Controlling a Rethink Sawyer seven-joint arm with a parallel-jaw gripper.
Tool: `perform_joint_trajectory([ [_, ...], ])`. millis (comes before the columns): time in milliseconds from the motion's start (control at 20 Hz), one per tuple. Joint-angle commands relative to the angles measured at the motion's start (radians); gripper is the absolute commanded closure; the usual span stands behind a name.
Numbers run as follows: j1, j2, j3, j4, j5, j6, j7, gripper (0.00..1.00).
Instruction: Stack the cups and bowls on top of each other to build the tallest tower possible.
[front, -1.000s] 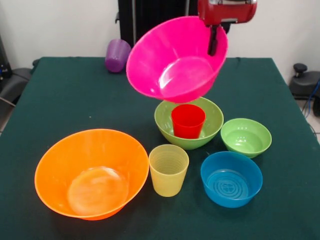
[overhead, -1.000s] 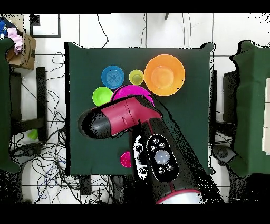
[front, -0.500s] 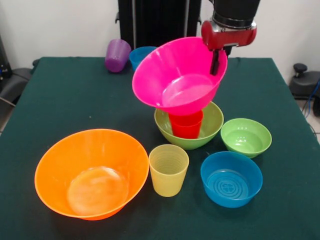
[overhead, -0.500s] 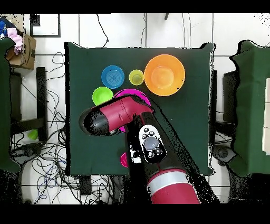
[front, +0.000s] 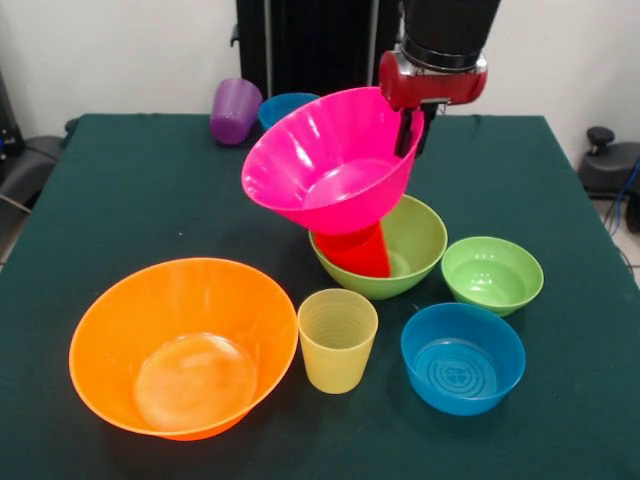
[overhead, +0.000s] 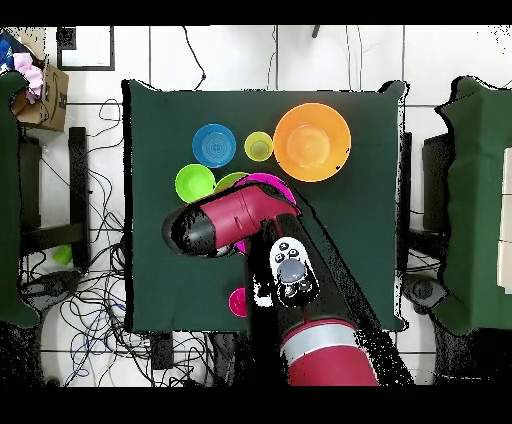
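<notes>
My gripper is shut on the far right rim of the hot pink bowl, which tilts to the left. The bowl's base presses on the bright red cup, which leans inside the medium lime green bowl. In front of these stand the ribbed yellow cup, the large orange bowl, a small blue bowl and the small green bowl. A purple cup lies at the back beside a second blue bowl. From overhead the arm hides most of the pink bowl.
A pinkish-red cup sits near the robot's side of the green table, partly under the arm. Cables and chairs surround the table on the floor.
The gripper has come down with the hot pink bowl. The bowl now presses on the red cup, which has tipped over to a lean.
</notes>
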Motion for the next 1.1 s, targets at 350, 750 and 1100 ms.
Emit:
perform_joint_trajectory([
  [350, 0.034, -0.017, -0.040, -0.038, -0.020, -0.029, 0.059, 1.00],
  [750, 0.090, 0.067, -0.047, -0.134, 0.002, -0.041, 0.117, 1.00],
  [1100, 0.142, 0.123, -0.086, -0.200, 0.011, -0.052, 0.170, 1.00],
])
